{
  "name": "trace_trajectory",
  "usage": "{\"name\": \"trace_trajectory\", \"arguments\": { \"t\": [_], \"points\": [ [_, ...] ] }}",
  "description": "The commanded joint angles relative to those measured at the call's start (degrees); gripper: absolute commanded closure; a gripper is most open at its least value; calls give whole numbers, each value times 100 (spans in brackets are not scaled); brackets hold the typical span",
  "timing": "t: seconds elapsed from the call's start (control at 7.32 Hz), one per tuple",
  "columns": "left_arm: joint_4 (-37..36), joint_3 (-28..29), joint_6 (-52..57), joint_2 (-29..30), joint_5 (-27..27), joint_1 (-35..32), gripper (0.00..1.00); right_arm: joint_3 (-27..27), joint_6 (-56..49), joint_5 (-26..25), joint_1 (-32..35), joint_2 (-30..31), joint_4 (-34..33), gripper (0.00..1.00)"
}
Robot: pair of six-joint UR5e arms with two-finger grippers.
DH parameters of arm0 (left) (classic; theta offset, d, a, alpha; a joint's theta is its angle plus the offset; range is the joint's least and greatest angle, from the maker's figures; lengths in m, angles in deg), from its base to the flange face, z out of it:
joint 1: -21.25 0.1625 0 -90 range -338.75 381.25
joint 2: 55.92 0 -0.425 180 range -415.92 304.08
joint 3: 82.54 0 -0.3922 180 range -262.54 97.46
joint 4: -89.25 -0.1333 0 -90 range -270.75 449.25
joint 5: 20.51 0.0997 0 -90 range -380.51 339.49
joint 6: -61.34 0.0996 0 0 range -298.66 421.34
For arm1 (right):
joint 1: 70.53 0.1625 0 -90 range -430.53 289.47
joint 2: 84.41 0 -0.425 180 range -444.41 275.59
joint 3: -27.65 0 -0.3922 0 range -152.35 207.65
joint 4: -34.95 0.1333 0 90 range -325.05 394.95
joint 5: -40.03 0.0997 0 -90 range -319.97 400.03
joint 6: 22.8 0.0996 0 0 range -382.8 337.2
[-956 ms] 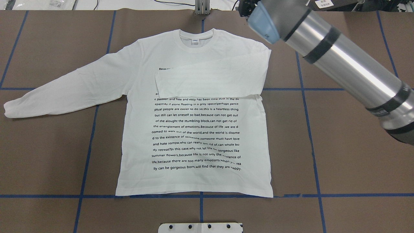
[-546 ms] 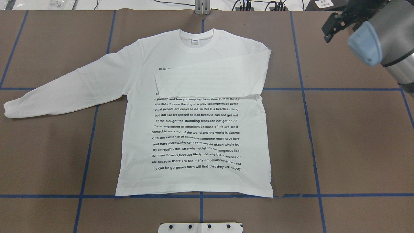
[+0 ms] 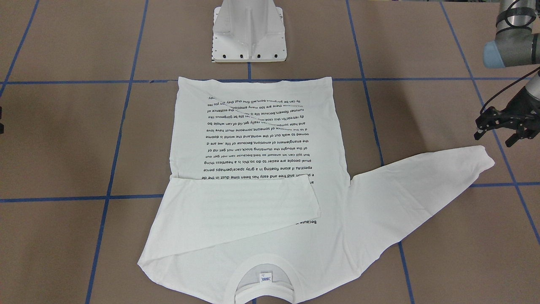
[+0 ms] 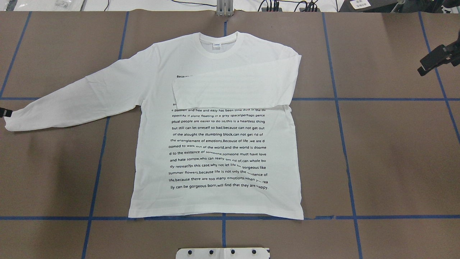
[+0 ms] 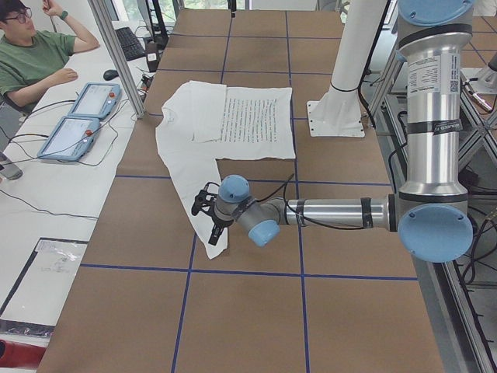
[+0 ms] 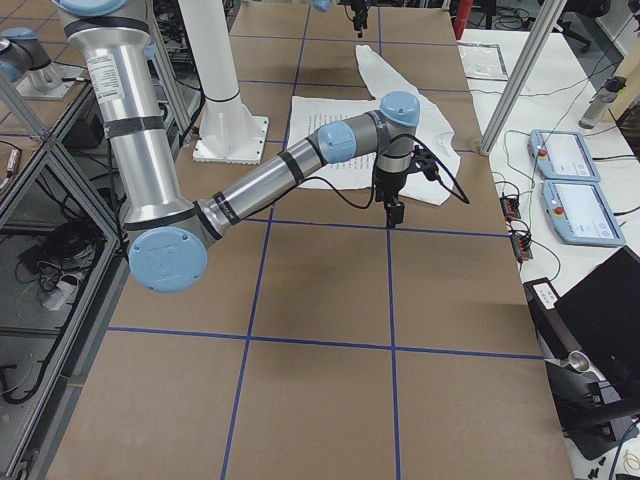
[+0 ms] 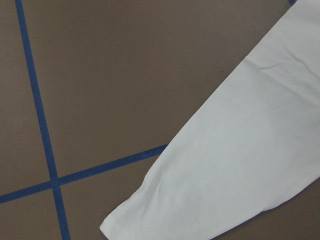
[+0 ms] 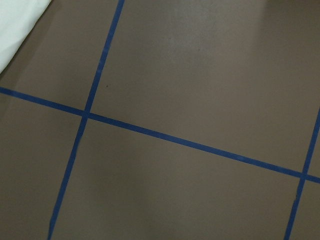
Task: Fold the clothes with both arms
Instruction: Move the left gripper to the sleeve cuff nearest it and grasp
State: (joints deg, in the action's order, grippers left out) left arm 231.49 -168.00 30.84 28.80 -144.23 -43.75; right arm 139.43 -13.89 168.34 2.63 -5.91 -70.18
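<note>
The white long-sleeved T-shirt (image 4: 215, 144) lies flat on the table with its printed side up. One sleeve (image 4: 233, 88) is folded across the chest. The other sleeve (image 4: 72, 100) stretches out to the left. My left gripper (image 3: 495, 137) is open and empty, just above and beside that sleeve's cuff (image 3: 481, 158). The left wrist view shows the cuff (image 7: 225, 175) but no fingers. My right gripper (image 4: 431, 64) hangs over bare table far right of the shirt; it is open and empty. The right wrist view shows only a shirt corner (image 8: 15, 25).
Brown table (image 4: 388, 154) with a grid of blue tape lines (image 4: 337, 108). The white pedestal base (image 3: 249, 31) stands at the shirt's hem side. An operator (image 5: 35, 54) and teach pendants (image 5: 78, 124) are beyond the collar-side edge.
My right arm has swung away from above the shirt's shoulder to the right edge of the view. My left gripper's tip has appeared at the left edge by the cuff. The shirt has not moved.
</note>
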Motion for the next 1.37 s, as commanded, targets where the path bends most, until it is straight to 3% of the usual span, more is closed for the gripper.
{"name": "trace_trajectory", "arguments": {
  "t": [0.0, 0.14, 0.55, 0.82, 1.23],
  "points": [
    [620, 582, -368, -8, 410, 304, 0, 64, 5, 10, 22, 105, 28, 0],
    [621, 758, -377, 36, 410, 304, 1, 72, 13, 10, 22, 96, 28, 0],
    [630, 848, -904, 142, 366, 304, 26, 64, 14, 1, 22, 96, 37, 0],
    [700, 865, -1210, 142, 340, 304, 37, 64, 14, -8, 22, 87, 37, 0],
    [1166, 1182, -1309, 142, 103, 304, 39, 64, 14, -8, 22, 70, 37, 0]
  ]
}}
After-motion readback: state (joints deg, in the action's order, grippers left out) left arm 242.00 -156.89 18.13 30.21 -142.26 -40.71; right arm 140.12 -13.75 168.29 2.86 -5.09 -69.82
